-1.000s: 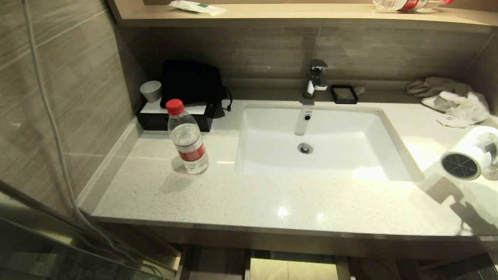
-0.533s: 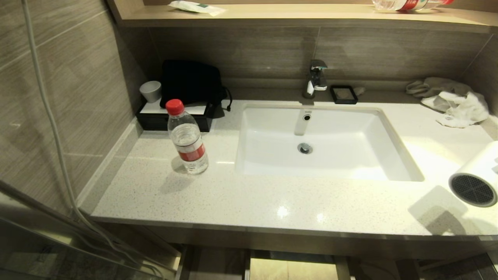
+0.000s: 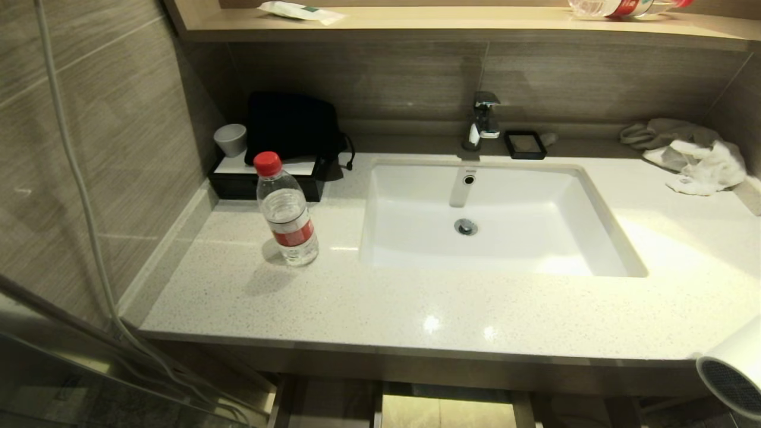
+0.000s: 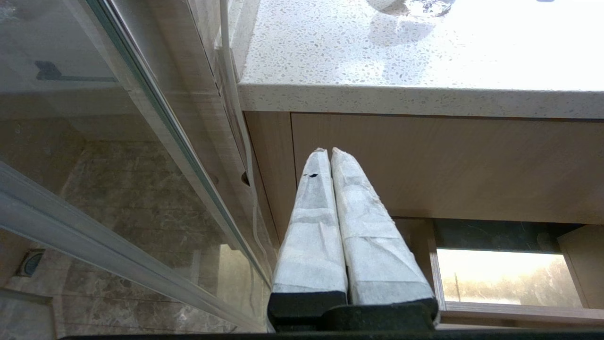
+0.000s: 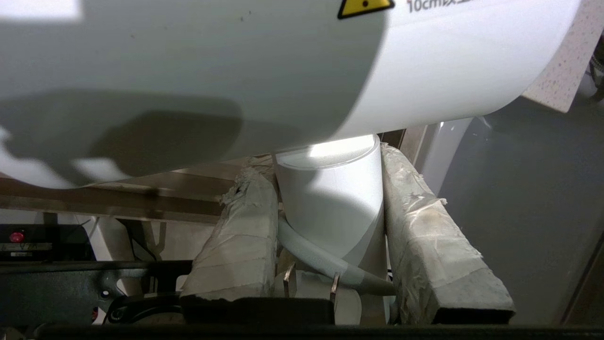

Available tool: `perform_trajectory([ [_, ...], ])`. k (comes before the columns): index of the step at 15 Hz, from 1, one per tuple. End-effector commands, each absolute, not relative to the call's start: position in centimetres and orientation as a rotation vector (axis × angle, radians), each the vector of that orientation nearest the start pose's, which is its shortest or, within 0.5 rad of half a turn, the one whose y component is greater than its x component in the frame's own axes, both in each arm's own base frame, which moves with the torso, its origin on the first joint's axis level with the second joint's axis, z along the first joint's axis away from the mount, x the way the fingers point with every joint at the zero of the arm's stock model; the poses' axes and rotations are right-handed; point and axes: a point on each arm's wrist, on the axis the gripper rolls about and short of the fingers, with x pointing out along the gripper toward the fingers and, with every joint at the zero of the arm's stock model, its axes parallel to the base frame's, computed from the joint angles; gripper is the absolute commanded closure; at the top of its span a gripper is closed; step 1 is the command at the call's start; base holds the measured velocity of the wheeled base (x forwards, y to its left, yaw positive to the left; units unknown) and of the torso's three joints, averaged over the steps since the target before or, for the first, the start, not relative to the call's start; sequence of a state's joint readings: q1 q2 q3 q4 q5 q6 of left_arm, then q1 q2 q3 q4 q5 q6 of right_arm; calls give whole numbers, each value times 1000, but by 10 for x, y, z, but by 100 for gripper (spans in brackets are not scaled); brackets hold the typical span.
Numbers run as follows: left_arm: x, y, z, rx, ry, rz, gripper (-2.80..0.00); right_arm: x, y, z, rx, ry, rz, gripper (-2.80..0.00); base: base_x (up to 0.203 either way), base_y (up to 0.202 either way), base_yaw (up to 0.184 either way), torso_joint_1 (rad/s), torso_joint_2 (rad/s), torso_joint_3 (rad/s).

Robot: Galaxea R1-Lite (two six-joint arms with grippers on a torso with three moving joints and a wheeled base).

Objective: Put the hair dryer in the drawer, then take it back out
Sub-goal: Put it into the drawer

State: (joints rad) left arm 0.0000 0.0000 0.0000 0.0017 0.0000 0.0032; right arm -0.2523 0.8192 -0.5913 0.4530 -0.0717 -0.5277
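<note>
The white hair dryer [image 3: 734, 374] hangs at the bottom right corner of the head view, past the counter's front edge, with its dark mesh grille facing the camera. In the right wrist view my right gripper [image 5: 321, 163] is shut on its slim handle [image 5: 335, 198]. The fat barrel [image 5: 226, 71] fills the picture above the fingers, and the cord runs between them. The drawer [image 3: 333, 404] stands pulled out under the counter at the head view's bottom edge, wood walls and a lit inside showing. My left gripper [image 4: 329, 151] is shut and empty, parked low before the wood-grain vanity front.
A clear water bottle [image 3: 285, 208] with a red cap stands on the speckled counter [image 3: 416, 309] left of the white sink [image 3: 493, 238]. A black bag [image 3: 291, 128], a cup and a tray sit at the back left; towels [image 3: 695, 154] lie back right. A glass panel [image 4: 118, 141] flanks the vanity's left.
The hair dryer has come from above the counter's right end forward, past the front edge to the bottom right corner. The bottle and the left arm have not moved.
</note>
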Motion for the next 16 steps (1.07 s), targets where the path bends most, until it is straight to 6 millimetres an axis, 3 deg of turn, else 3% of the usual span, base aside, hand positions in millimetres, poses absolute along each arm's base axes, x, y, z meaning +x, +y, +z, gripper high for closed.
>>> perform_trajectory([
  [1,-23,0,75,3,2,0,0,35,-11,177,-454,688,-137,0,0,0,0,0,0,0],
  [4,-23,0,75,3,2,0,0,28,-9,167,-454,689,-136,0,0,0,0,-214,225,-6],
  [16,-23,0,75,3,2,0,0,13,-5,149,-457,668,-143,0,0,0,0,-372,269,-96],
])
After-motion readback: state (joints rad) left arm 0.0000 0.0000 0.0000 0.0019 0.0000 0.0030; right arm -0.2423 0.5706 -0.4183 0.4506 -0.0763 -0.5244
